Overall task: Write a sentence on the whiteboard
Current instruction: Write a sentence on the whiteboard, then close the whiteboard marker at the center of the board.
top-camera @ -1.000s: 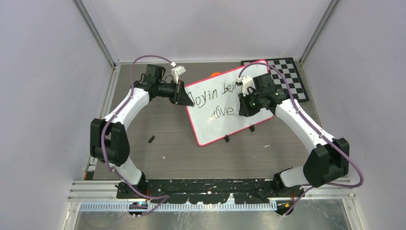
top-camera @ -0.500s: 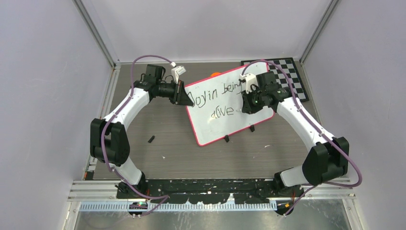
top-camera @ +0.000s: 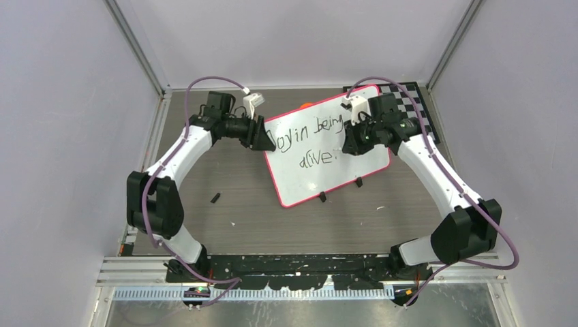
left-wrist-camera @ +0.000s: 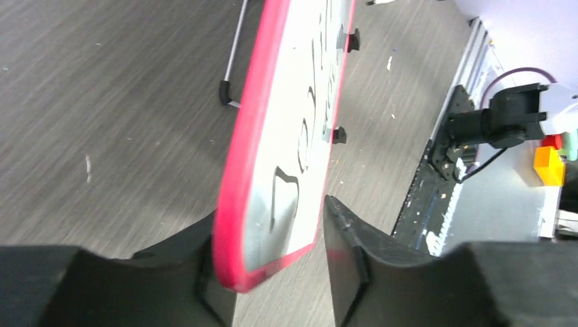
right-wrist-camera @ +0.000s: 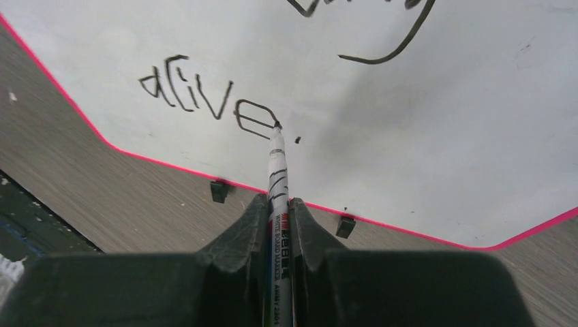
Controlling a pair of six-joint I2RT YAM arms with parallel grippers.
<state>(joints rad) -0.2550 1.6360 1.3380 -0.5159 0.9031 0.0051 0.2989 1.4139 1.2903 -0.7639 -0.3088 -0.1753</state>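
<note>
The whiteboard (top-camera: 303,180) sits askew on the far right part of the tabletop (top-camera: 272,225). Its far right corner reaches over the checkerboard (top-camera: 409,88) in the tabletop's far right corner. The board's pink-red rim runs all round, and two black clips (top-camera: 324,197) stick out from its near edge. In the left wrist view a thin metal leg shows under the board, so that side seems to be off the tabletop (how high cannot be judged).

The sentence (top-camera: 317,159) runs in two lines of thin dark ink, reading roughly "Joyin being" above and "alive." below.

The left gripper (top-camera: 262,136) is at the board's left corner, near the first letter. Its jaws stand one on each side of that corner with the rim between them. They are open and only bracket the board, not clamp it.

The right gripper (top-camera: 349,144) is over the right half of the board, its jaws pinching a marker (right-wrist-camera: 277,170) that points out between them. The marker's tip is at the last letter of "alive", with the full stop just beside it on the right.

An orange thing (top-camera: 307,105) peeks out past the board's far edge. A small black piece (top-camera: 215,197) lies on the tabletop, well apart from the board on the left.
</note>
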